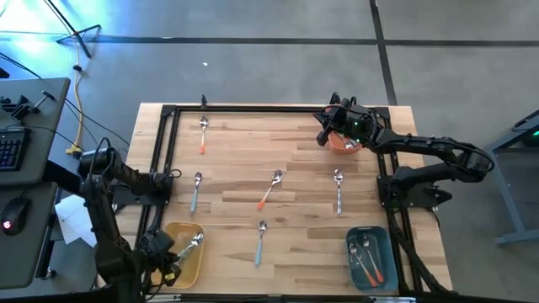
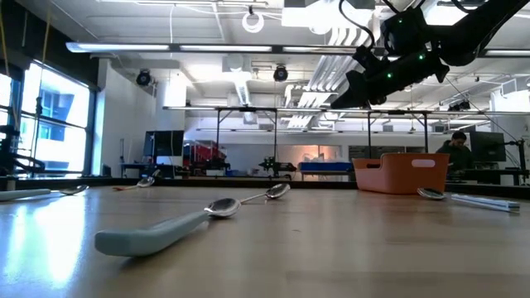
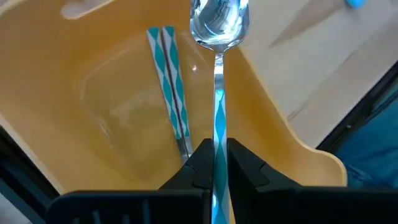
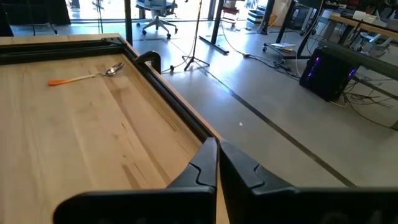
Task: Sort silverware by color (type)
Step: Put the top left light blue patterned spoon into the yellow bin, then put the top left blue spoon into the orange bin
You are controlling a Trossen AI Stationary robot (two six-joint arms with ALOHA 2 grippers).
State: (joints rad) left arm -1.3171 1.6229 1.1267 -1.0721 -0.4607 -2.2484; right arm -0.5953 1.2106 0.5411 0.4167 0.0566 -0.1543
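My left gripper is at the table's near left, over a yellow tray, and is shut on a spoon with a teal-and-silver patterned handle. Two more teal-patterned pieces lie on the tray's floor. My right gripper is shut and empty, up above an orange bin at the far right. On the table lie two orange-handled spoons, two light blue ones and a silver one. My left gripper pinches the spoon's handle between its two fingers. The spoon runs along the fingers and sticks out ahead of them, bowl foremost, over the yellow tray. The handle's near end is hidden between the fingers.
A blue tray at the near right holds orange-handled pieces. A black metal frame runs along the table's left, far and right sides. In the low view a light blue spoon lies close in front.
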